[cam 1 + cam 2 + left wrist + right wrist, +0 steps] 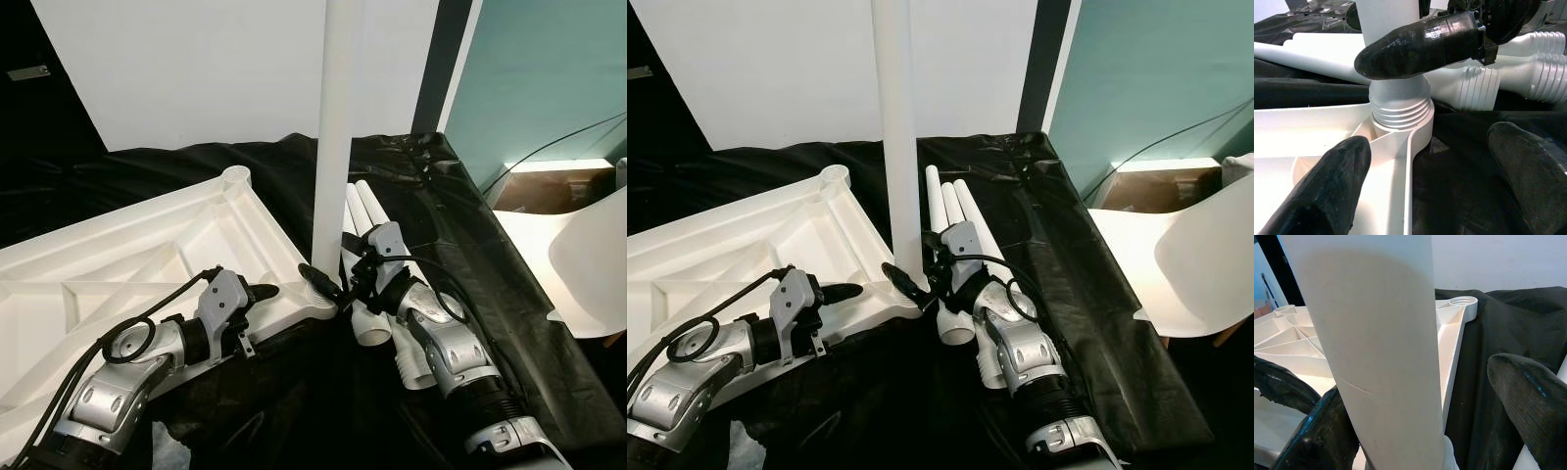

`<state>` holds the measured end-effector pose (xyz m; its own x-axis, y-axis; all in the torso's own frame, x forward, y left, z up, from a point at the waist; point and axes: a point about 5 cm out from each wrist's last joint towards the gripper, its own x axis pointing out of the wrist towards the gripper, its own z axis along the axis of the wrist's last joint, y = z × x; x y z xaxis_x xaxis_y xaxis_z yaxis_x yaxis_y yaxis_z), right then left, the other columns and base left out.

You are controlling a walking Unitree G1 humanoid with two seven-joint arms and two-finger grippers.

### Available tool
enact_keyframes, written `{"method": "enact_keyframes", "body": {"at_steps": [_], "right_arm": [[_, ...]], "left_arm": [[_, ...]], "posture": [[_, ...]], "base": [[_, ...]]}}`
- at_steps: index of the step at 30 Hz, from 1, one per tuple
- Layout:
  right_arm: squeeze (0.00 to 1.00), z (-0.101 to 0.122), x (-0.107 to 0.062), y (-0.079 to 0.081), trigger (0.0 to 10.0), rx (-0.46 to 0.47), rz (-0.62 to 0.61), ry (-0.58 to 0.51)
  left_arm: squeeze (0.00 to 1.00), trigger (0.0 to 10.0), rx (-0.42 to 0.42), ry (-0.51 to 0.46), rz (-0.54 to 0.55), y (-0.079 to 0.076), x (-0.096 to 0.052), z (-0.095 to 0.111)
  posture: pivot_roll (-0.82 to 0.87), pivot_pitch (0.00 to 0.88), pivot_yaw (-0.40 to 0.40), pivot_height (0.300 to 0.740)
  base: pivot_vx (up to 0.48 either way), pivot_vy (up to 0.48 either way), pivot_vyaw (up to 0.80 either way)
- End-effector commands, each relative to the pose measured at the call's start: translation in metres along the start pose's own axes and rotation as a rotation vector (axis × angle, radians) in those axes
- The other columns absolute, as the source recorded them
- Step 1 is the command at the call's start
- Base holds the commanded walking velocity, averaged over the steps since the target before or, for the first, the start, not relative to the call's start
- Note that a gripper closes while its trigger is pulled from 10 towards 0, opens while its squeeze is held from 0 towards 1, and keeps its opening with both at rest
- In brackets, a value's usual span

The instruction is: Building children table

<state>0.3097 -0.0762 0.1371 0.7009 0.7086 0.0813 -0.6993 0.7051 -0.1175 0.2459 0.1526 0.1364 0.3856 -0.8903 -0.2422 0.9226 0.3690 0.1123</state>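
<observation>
A black plastic sheet [460,245] covers the work surface across the middle of the frame, with a white wall behind it at the top and a teal panel at the upper right. A white chair [588,259] sits at the right edge, just past the sheet. Three loose white legs [955,211] lie side by side on the sheet at centre, right behind the right arm, their ribbed ends near its wrist.

The white tabletop [127,264] lies upside down at the left, ribbed underside up, one empty corner socket [235,177] at its far corner. At the near corner an upright leg [333,147] stands in its socket, rising out of the top of the frame, threads still showing above the socket rim.

The right gripper [328,281] reaches in from the lower right, forearm angled up and leftward, its fingers spread either side of the leg's base, one touching it. The left gripper [257,299] comes from the lower left, fingers apart, one lying on the tabletop's edge beside that corner.
</observation>
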Motion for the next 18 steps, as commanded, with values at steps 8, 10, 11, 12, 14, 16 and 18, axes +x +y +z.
{"method": "enact_keyframes", "body": {"at_steps": [8, 10, 11, 12, 14, 16, 18], "right_arm": [[0.00, -0.0005, -0.0029, -0.0041, 10.0, 0.007, -0.026, 0.003], [0.00, -0.0005, -0.0029, -0.0041, 10.0, 0.007, -0.026, 0.003], [0.00, -0.0005, -0.0029, -0.0041, 10.0, 0.007, -0.026, 0.003], [0.00, -0.0005, -0.0029, -0.0041, 10.0, 0.007, -0.026, 0.003], [0.00, -0.0005, -0.0029, -0.0041, 10.0, 0.007, -0.026, 0.003], [0.00, -0.0005, -0.0029, -0.0041, 10.0, 0.007, -0.026, 0.003], [0.00, -0.0005, -0.0029, -0.0041, 10.0, 0.007, -0.026, 0.003]], "left_arm": [[0.00, 10.0, 0.005, 0.030, -0.063, -0.0047, 0.0010, -0.0047], [0.00, 10.0, 0.005, 0.030, -0.063, -0.0047, 0.0010, -0.0047], [0.00, 10.0, 0.005, 0.030, -0.063, -0.0047, 0.0010, -0.0047], [0.00, 10.0, 0.005, 0.030, -0.063, -0.0047, 0.0010, -0.0047], [0.00, 10.0, 0.005, 0.030, -0.063, -0.0047, 0.0010, -0.0047], [0.00, 10.0, 0.005, 0.030, -0.063, -0.0047, 0.0010, -0.0047], [0.00, 10.0, 0.005, 0.030, -0.063, -0.0047, 0.0010, -0.0047]], "posture": [[0.06, 0.000, -0.003, 0.740], [0.06, 0.000, -0.003, 0.740], [0.06, 0.000, -0.003, 0.740], [0.06, 0.000, -0.003, 0.740], [0.06, 0.000, -0.003, 0.740], [0.06, 0.000, -0.003, 0.740], [0.06, 0.000, -0.003, 0.740]], "base": [[0.000, 0.000, 0.00], [0.000, 0.000, 0.00], [0.000, 0.000, 0.00], [0.000, 0.000, 0.00], [0.000, 0.000, 0.00], [0.000, 0.000, 0.00], [0.000, 0.000, 0.00]]}}
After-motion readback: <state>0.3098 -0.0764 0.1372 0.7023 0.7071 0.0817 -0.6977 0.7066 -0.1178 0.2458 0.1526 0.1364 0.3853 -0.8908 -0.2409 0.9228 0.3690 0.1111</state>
